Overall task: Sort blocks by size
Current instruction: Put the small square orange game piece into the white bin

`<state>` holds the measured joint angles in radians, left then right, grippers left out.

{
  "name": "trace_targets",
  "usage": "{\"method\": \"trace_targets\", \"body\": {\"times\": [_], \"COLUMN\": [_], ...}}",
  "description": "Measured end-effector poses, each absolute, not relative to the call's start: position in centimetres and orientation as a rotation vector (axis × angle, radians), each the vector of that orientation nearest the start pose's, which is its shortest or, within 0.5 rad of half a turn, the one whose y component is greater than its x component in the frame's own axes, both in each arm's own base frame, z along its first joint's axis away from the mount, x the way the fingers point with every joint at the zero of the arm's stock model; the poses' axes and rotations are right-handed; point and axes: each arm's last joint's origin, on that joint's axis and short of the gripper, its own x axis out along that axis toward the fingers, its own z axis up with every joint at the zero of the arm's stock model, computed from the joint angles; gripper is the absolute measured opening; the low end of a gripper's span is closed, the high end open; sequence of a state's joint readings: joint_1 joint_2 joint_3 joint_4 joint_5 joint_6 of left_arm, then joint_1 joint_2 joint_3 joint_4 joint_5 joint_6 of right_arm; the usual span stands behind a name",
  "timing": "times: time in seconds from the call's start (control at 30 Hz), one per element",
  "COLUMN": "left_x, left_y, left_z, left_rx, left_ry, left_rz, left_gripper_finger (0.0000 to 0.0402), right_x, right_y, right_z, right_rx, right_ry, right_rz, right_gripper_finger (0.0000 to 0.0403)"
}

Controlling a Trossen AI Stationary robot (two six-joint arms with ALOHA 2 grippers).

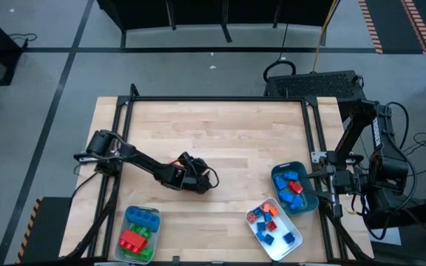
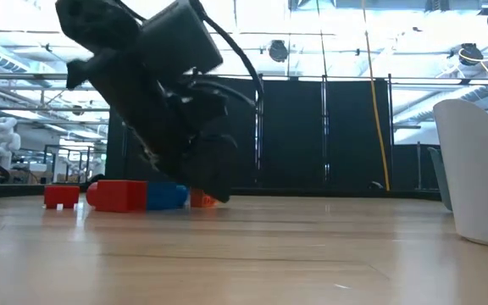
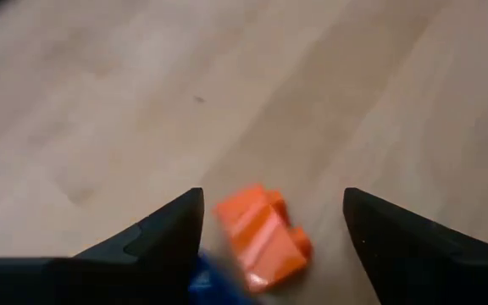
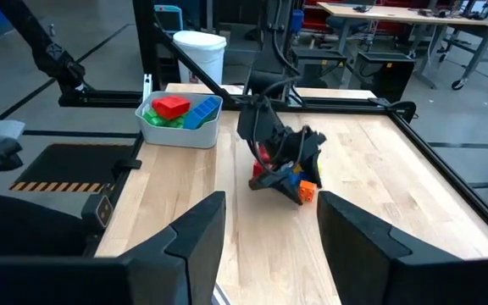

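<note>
My left gripper (image 3: 271,196) is open, low over the middle of the table (image 1: 198,181). Its fingers stand on either side of a small orange brick (image 3: 261,237) that lies on the wood, with a gap at each side. A blue brick (image 3: 203,284) shows blurred beside one finger. In the low view the gripper (image 2: 197,169) hangs over a row of red (image 2: 117,195), blue (image 2: 166,196) and orange (image 2: 202,200) bricks, and a small red brick (image 2: 62,196) lies apart from them. My right gripper (image 4: 269,207) is open and empty at the table's right edge (image 1: 324,177).
A teal tray (image 1: 307,203) with blue and red bricks and a white tray (image 1: 291,247) with small bricks stand at the near right. A pale tray (image 1: 130,214) with large green, red and blue bricks stands at the near left. Bare wood lies across the far half.
</note>
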<state>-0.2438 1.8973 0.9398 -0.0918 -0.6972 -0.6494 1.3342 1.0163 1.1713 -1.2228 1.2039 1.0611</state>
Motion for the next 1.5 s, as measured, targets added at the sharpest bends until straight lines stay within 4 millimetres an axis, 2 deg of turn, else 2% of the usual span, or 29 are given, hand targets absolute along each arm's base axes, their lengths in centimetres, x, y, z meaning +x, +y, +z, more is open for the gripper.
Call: {"method": "trace_targets", "body": {"times": [0.17,0.5,0.63,0.77,0.93,1.07,1.13,1.33,1.5], "left_x": [33.9,34.3,35.2,37.6,40.4,41.3,41.5,44.4,47.4], "left_y": [-6.4,-6.4,-6.7,-8.2,-11.1,-13.0,-13.5,-14.7,-16.0], "left_z": [9.4,9.9,10.7,13.4,18.3,21.4,22.3,22.5,20.7], "left_rx": [-0.123,-0.057,-0.035,0.007,0.08,0.098,0.091,0.097,0.107], "left_ry": [0.774,0.777,0.756,0.627,0.32,0.066,-0.004,-0.07,-0.04], "left_rz": [0.675,0.639,0.609,0.518,0.245,-0.036,-0.111,-0.183,-0.276], "left_gripper_finger": [0.0242,0.0099,0.0098,0.0098,0.0098,0.0098,0.0098,0.0098,0.0098], "right_x": [6.2,6.2,6.2,6.2,6.2,6.2,6.2,6.2,6.2], "right_y": [14.1,14.1,14.1,14.1,14.1,14.1,14.1,14.1,14.1], "right_z": [35.7,35.7,35.7,35.7,35.7,35.7,35.7,35.7,35.7], "right_rx": [0.032,0.058,0.059,0.059,0.058,0.058,0.058,0.054,0.071], "right_ry": [0.319,0.318,0.318,0.318,0.318,0.318,0.318,0.313,0.313], "right_rz": [-0.057,-0.061,-0.061,-0.061,-0.061,-0.061,-0.061,-0.063,-0.065], "right_gripper_finger": [0.0171,0.0171,0.0171,0.0171,0.0171,0.0171,0.0171,0.0171,0.0171]}}
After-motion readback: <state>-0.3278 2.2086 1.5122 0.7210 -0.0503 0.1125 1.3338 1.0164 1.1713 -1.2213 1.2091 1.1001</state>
